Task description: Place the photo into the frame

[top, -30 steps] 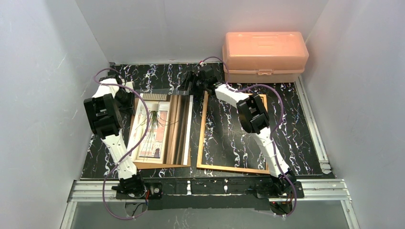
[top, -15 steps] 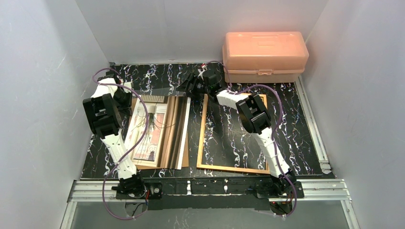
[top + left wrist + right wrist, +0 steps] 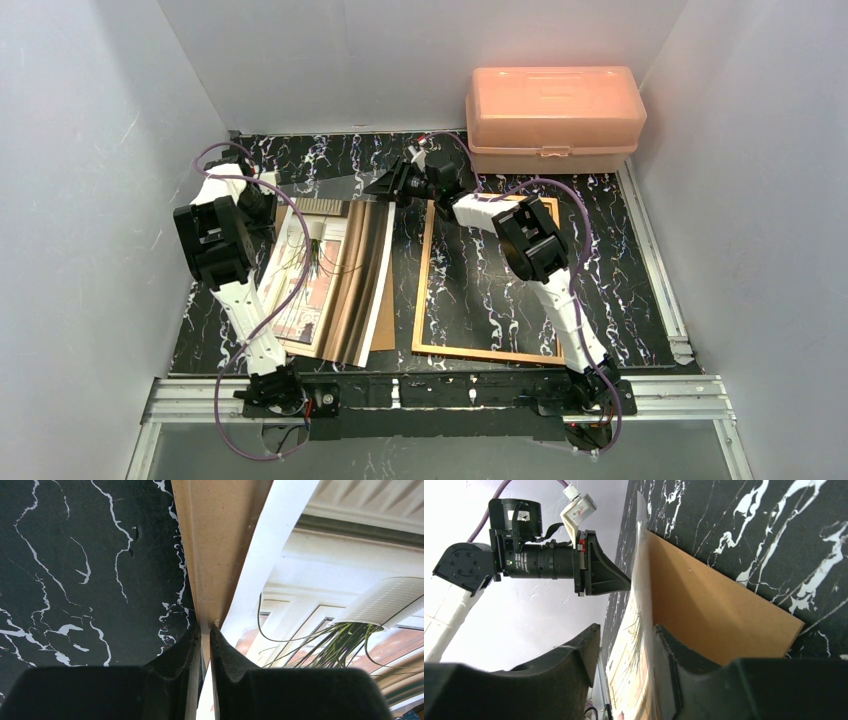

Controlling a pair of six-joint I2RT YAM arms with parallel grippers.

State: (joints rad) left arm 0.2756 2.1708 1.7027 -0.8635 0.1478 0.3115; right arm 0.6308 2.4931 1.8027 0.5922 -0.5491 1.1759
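Observation:
The photo [image 3: 325, 270] lies bowed on the left of the table, its brown bands on the right side. My left gripper [image 3: 262, 205] is at its far left corner. In the left wrist view the jaws [image 3: 206, 627] are shut at the brown backing board's edge, right beside the photo's white edge [image 3: 250, 580]. My right gripper [image 3: 388, 187] is at the far right corner. Its open jaws [image 3: 624, 627] straddle the raised photo edge [image 3: 636, 645], and only the right finger [image 3: 674, 655] touches the paper. The empty frame [image 3: 422, 280] lies flat to the right.
The brown backing board [image 3: 704, 610] lies on the marble top under the photo, with one corner [image 3: 383, 338] showing near the frame. A pink plastic box [image 3: 553, 110] stands at the back right. White walls close in three sides.
The photo's near end has swung left and the sheet has bowed upward. My left jaws have shut at the backing board's edge. The right gripper has shifted slightly left and narrowed around the far right edge.

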